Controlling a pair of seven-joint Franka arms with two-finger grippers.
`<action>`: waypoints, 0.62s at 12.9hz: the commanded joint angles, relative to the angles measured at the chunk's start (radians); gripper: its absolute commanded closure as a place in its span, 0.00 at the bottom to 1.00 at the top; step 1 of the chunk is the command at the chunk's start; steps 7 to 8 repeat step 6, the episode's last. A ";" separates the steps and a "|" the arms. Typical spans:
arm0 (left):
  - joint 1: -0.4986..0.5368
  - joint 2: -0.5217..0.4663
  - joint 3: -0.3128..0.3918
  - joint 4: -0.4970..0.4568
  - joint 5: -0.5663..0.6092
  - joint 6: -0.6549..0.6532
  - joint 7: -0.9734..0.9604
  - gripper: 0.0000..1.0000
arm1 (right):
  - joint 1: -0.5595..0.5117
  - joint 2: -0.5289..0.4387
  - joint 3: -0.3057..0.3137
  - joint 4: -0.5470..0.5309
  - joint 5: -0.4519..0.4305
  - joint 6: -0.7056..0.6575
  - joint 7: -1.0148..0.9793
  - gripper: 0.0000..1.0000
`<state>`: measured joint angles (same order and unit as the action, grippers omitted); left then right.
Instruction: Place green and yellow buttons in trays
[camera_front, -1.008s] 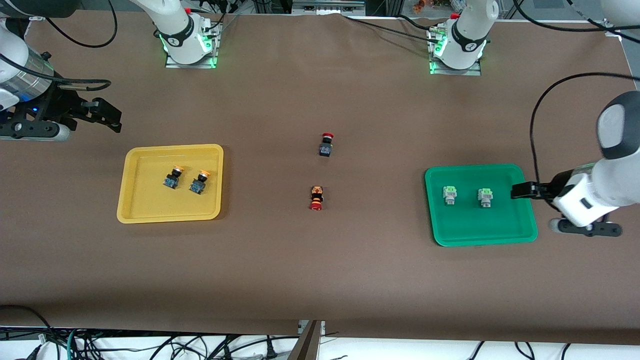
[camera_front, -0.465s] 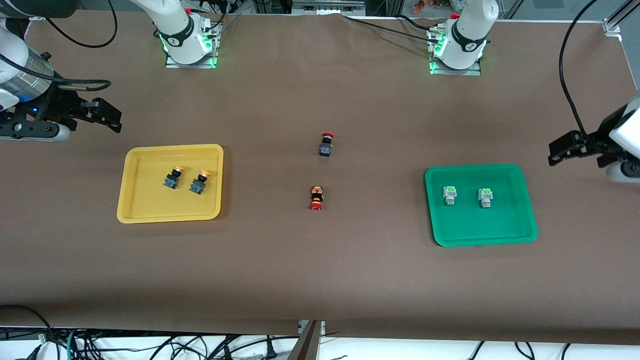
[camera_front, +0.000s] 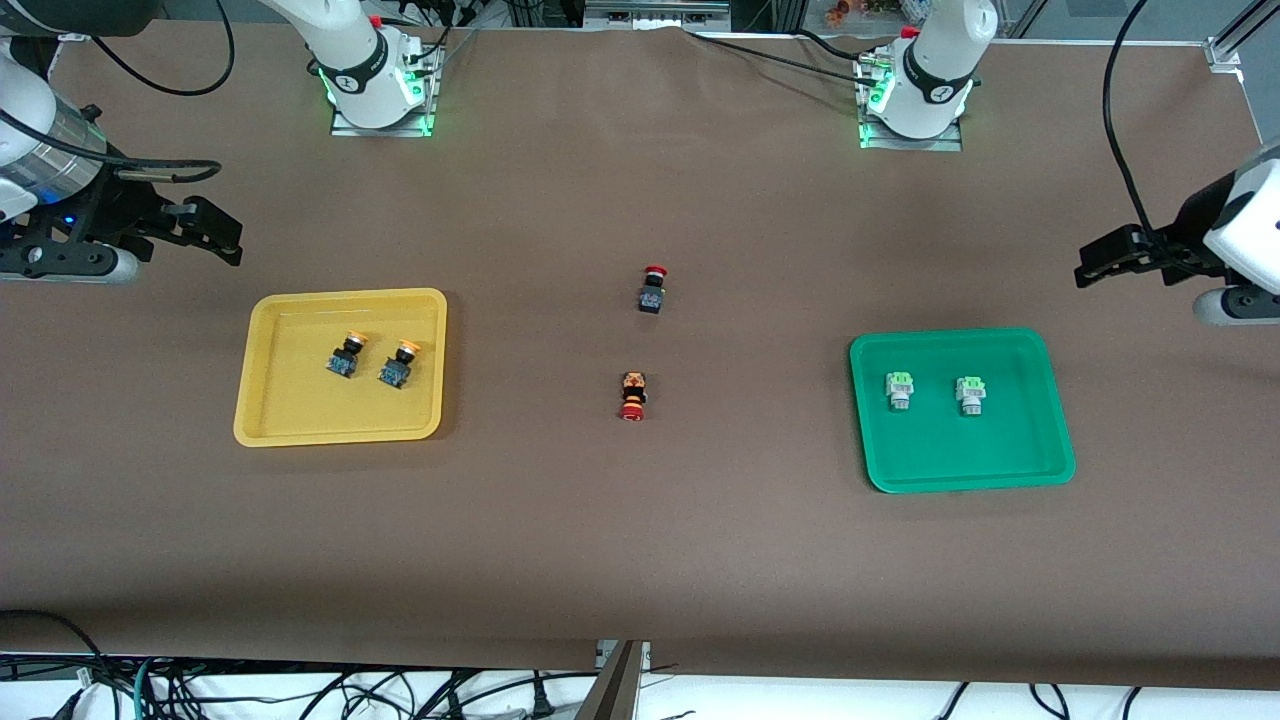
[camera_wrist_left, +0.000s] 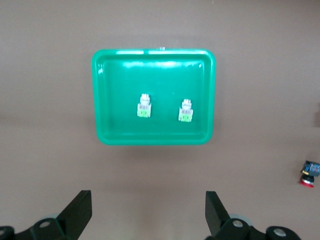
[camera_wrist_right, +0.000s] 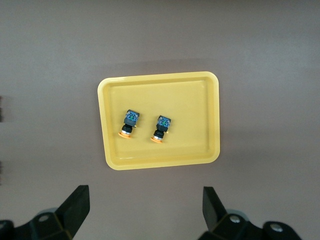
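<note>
Glossy plastic green tray (camera_wrist_left: 152, 137) and duller yellow tray (camera_wrist_right: 160, 160) sit on a matt, smooth brown table cover (camera_front: 640, 540).

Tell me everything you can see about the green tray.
The green tray is a shallow rectangle of glossy green plastic with rounded corners and a raised rim. It lies flat on the brown table toward the left arm's end. Inside it lie two green buttons, side by side and apart, pale green caps on white-grey bodies, clear of the rim. Nothing else touches the tray; no gripper is over it.
</note>
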<state>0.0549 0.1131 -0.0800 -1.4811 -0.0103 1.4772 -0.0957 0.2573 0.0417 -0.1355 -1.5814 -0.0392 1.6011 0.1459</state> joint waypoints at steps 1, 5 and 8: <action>-0.010 -0.063 0.013 -0.087 -0.014 0.020 0.000 0.00 | -0.007 0.007 -0.003 0.021 0.015 -0.013 -0.011 0.00; -0.007 -0.032 0.011 -0.050 -0.014 0.015 -0.012 0.00 | -0.010 0.007 -0.003 0.020 0.015 -0.013 -0.011 0.00; -0.004 -0.027 0.011 -0.045 -0.014 0.015 -0.009 0.00 | -0.010 0.007 -0.003 0.020 0.015 -0.013 -0.011 0.00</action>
